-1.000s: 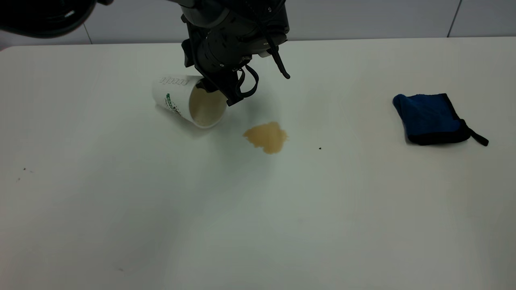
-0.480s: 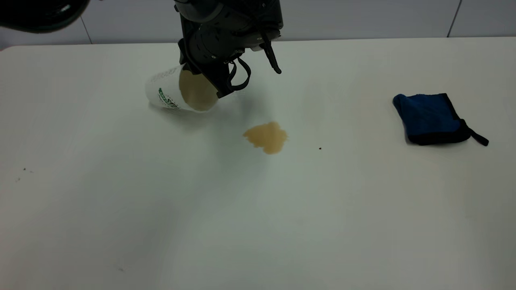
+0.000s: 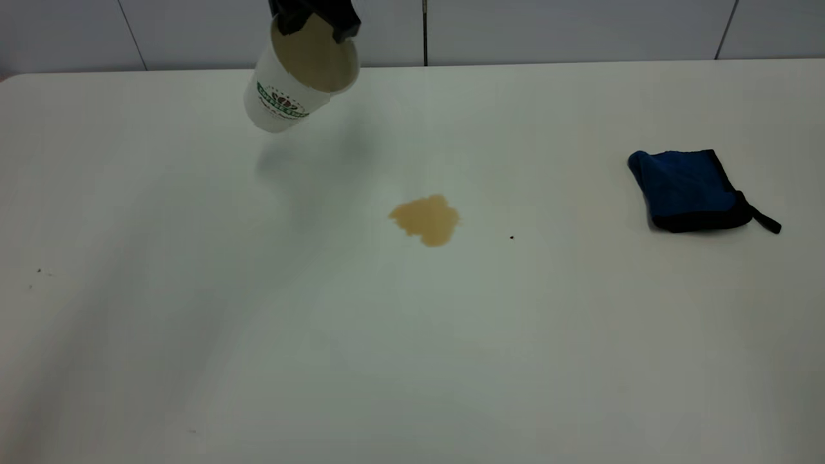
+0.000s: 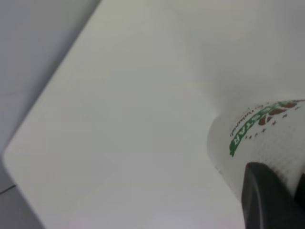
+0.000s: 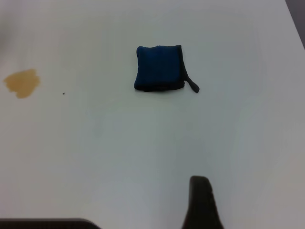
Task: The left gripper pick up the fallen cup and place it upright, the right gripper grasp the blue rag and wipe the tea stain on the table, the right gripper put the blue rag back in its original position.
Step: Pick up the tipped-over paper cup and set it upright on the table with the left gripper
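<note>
The white cup with its green band hangs in the air over the back left of the table, tilted, with its cream inside facing the camera. My left gripper is shut on its rim at the top edge of the exterior view; one black finger presses the cup's wall. The tea stain lies mid-table, in front and to the right of the cup. The blue rag lies folded at the right. My right gripper hovers open well short of the rag, with the stain off to one side.
A tiny dark speck sits between the stain and the rag. A few more specks mark the table's left side. A grey panelled wall runs behind the table's far edge.
The left gripper has lifted the cup off the table and carried it up and back, turning its mouth upward. The arm has mostly left the exterior view. Stain and rag have not moved.
</note>
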### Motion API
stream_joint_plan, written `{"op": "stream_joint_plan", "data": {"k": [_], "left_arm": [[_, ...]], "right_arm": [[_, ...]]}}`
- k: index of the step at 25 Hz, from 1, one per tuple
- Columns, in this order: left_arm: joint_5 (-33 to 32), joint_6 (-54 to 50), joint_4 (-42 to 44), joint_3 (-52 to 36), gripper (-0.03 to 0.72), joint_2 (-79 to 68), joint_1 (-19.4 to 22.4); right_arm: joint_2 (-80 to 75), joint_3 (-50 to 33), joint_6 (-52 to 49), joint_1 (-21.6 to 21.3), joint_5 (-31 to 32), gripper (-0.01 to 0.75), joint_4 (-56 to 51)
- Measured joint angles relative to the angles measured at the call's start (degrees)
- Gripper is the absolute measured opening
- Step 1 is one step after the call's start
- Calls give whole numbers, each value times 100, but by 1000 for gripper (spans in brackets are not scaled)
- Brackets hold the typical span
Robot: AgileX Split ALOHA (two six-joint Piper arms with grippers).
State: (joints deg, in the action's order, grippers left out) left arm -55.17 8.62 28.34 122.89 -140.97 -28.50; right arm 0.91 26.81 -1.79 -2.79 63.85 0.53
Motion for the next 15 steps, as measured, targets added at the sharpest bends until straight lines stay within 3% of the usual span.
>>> {"op": "stream_joint_plan", "data": {"k": [9,15], "left_arm": [[228,2086,-3299,0,6,28,1241],[310,2605,-4270,0,10,-232,1698]], "right_arm": [[0,0,0,0,0,580,0],[0,0,0,0,0,580,0]]}}
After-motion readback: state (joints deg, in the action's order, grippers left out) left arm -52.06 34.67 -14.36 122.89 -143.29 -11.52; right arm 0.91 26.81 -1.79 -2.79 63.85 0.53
